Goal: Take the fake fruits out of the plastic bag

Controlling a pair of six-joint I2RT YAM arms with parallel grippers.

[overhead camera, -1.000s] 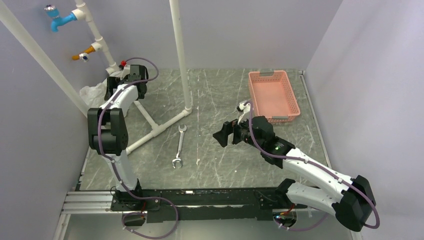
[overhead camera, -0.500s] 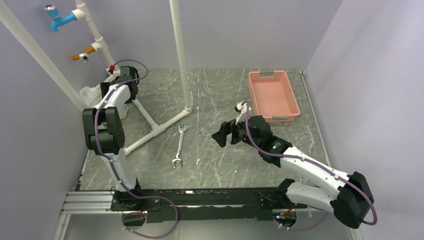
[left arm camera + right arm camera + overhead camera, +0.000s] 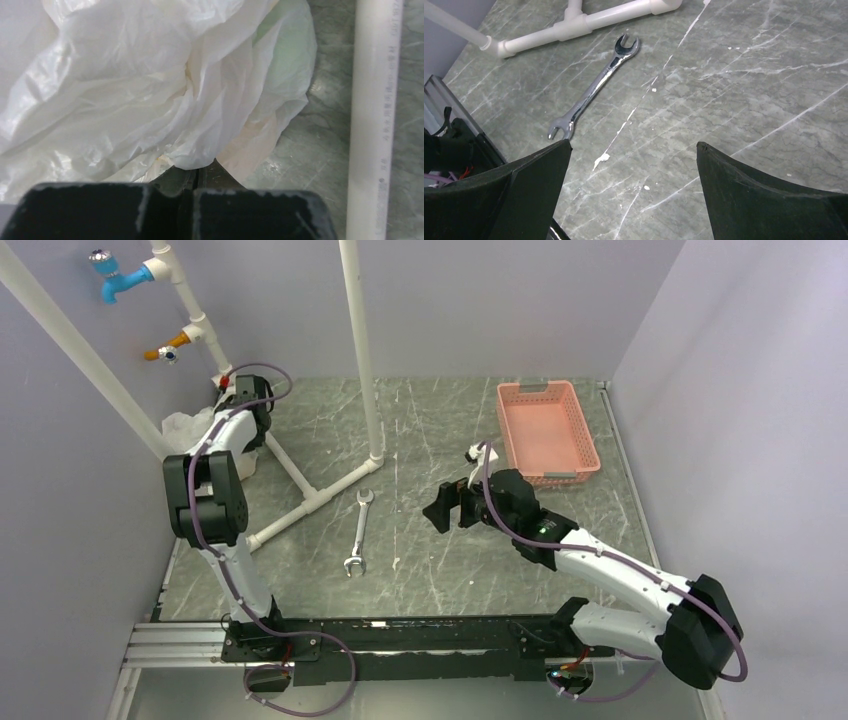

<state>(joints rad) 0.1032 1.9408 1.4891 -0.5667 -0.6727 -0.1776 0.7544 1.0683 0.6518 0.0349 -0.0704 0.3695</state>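
Observation:
The plastic bag fills the left wrist view, crumpled and white; from above it lies against the left wall. A pale green round shape, one of the fake fruits, shows through the film at the bag's upper right; a peach-coloured one shows below it. My left gripper is shut, with a fold of bag film pinched at its tips. It is over the bag at the back left. My right gripper hovers open above the bare tabletop at mid-table, with nothing between its fingers.
A white pipe frame crosses the table beside the bag, and one pipe runs just right of my left gripper. A steel wrench lies mid-table. A pink basket stands at the back right. Taps sit on the upright white pipe at the back left.
My left gripper has moved down onto the bag and shut on its film. The right arm has drifted slightly left, still open.

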